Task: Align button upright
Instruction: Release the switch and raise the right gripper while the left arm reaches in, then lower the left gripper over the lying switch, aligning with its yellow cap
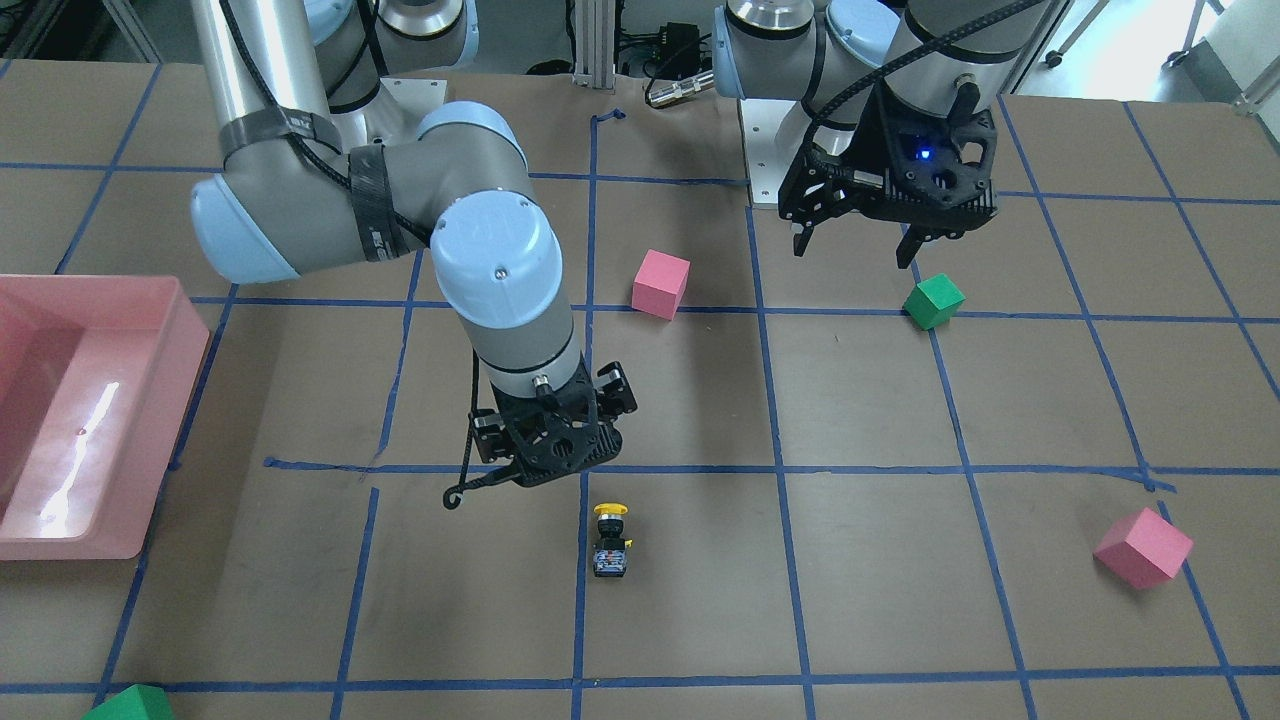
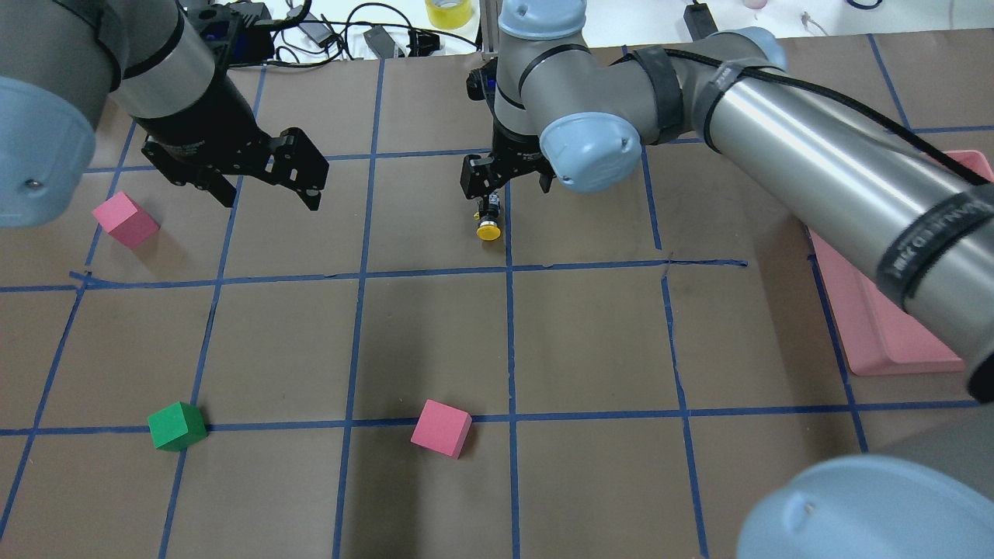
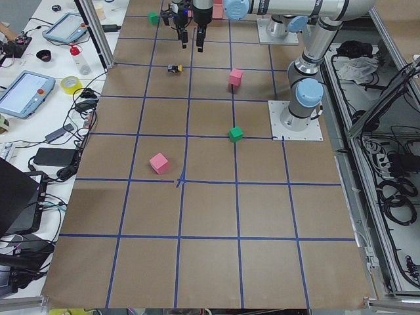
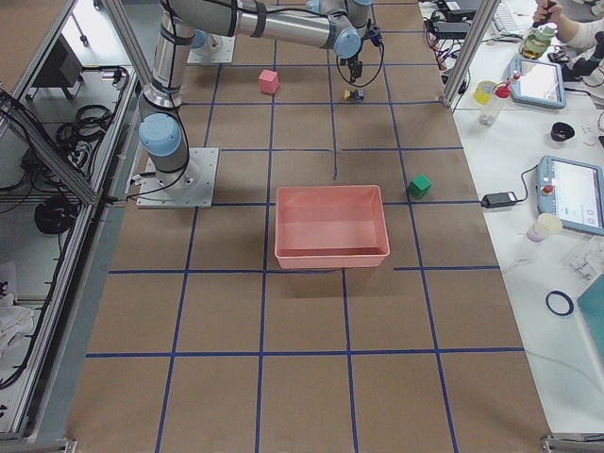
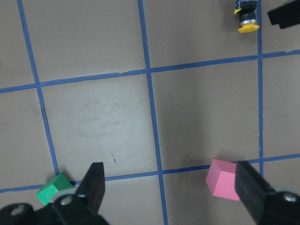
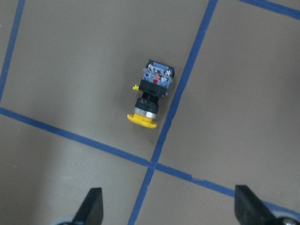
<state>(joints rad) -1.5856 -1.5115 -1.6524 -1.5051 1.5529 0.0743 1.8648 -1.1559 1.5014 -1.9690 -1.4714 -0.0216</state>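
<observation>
The button (image 1: 611,540) lies on its side on the brown table, next to a blue tape line, with its yellow cap pointing toward the robot. It also shows in the overhead view (image 2: 488,220) and the right wrist view (image 6: 151,96). My right gripper (image 1: 558,468) hovers above it, slightly toward the robot, open and empty, with both fingers (image 6: 92,206) apart from it. My left gripper (image 1: 855,250) is open and empty, held above the table near a green cube (image 1: 933,300). The button shows at the top right of the left wrist view (image 5: 247,18).
A pink bin (image 1: 150,420) stands on the robot's right side. One pink cube (image 1: 660,283) sits between the arms and another pink cube (image 1: 1143,547) lies far out on the robot's left. A second green cube (image 1: 130,703) is at the table's far edge.
</observation>
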